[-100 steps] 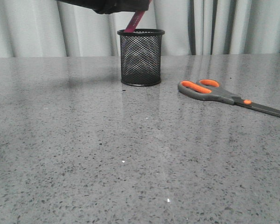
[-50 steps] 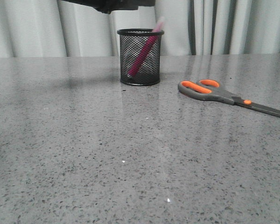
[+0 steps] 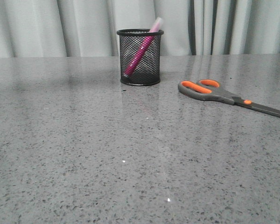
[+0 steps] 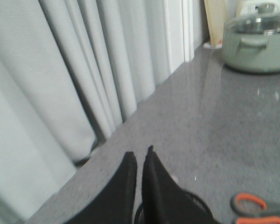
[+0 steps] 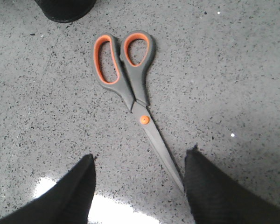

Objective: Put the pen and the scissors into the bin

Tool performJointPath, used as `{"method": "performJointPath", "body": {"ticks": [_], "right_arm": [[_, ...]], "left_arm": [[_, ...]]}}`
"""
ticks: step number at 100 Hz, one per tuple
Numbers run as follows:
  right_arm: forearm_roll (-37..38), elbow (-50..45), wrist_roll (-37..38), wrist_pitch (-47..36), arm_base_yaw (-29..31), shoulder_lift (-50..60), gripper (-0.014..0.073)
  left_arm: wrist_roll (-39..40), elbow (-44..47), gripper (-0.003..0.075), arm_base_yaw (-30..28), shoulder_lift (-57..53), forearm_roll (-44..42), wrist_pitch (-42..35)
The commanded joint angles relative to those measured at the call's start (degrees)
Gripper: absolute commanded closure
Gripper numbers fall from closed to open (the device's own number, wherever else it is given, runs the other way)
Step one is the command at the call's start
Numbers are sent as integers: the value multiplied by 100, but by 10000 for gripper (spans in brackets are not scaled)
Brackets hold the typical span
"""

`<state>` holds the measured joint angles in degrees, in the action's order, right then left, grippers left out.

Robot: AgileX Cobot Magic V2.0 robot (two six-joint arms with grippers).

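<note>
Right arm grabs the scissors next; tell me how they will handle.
The scissors lie flat and closed on the glossy table, so they will likely slide rather than roll. They look rigid; the thin blades leave the open right claw little height to grip.

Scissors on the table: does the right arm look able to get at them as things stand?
Probably yes. The right gripper hangs open above the scissors, blades between its fingers, and nothing lies over them; the bin stands apart.

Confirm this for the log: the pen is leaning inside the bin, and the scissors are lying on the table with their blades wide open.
One detail is wrong. The scissors are lying on the table with their blades closed together, not wide open; the right wrist view shows this. The rest holds: the pen leans inside the bin, as the front view shows.
</note>
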<state>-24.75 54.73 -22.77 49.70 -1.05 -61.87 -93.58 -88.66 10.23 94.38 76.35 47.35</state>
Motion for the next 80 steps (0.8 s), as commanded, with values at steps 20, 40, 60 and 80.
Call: {"method": "performJointPath", "body": {"ticks": [20, 40, 60, 80], "right_arm": [[-157, 208, -109, -760, -7, 74, 212], [-157, 222, -364, -803, -128, 34, 212], [18, 322, -720, -681, -589, -358, 212], [644, 612, -710, -486, -1196, -968, 212]], "left_arm": [[1758, 829, 740, -465, -1436, -949, -992], [1758, 2591, 739, -819, -2633, -760, -2355], [1792, 3663, 739, -1295, -3414, -658, -2253], [1792, 4300, 739, -1600, -4015, -616, -2214]]}}
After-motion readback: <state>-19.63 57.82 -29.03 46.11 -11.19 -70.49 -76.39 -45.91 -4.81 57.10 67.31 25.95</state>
